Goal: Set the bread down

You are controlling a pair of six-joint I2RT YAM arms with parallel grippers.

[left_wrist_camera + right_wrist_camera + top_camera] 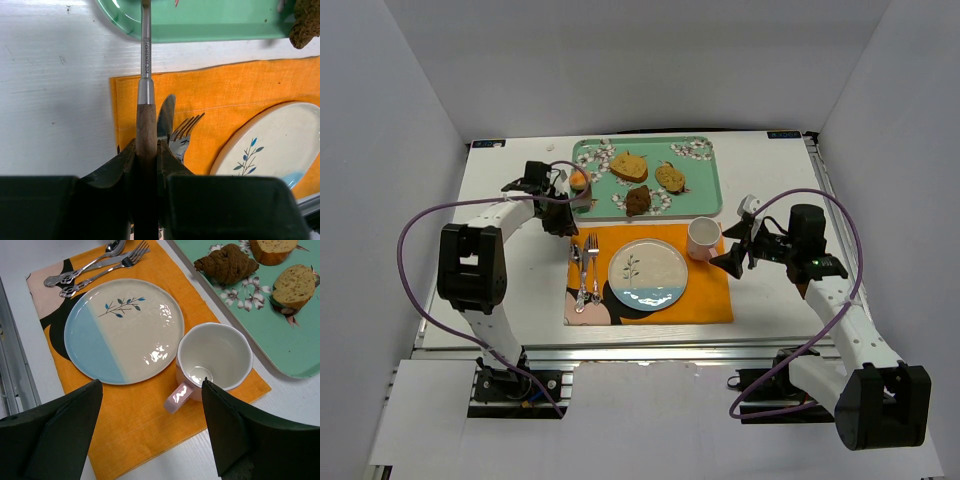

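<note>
The bread [578, 180], a small round golden-orange bun, sits at the left edge of the green tray [705, 190], at the far end of a tool. My left gripper [560, 205] is shut on that tool's wooden handle [146, 125]. Its metal shaft [145, 45] runs up over the tray's rim [200, 27] and out of the left wrist view, so the bread is hidden there. My right gripper [730, 262] is open and empty, hovering over the orange placemat [150, 430] beside the cup's handle; in its own view the gripper [152, 382] frames the cup [214, 356].
A blue-and-cream plate [648, 273] lies on the placemat [705, 300], with a fork and knife [585, 270] to its left and the pink cup [703, 238] to its upper right. The tray also holds two tan slices [629, 166] and a dark brown chunk [638, 201].
</note>
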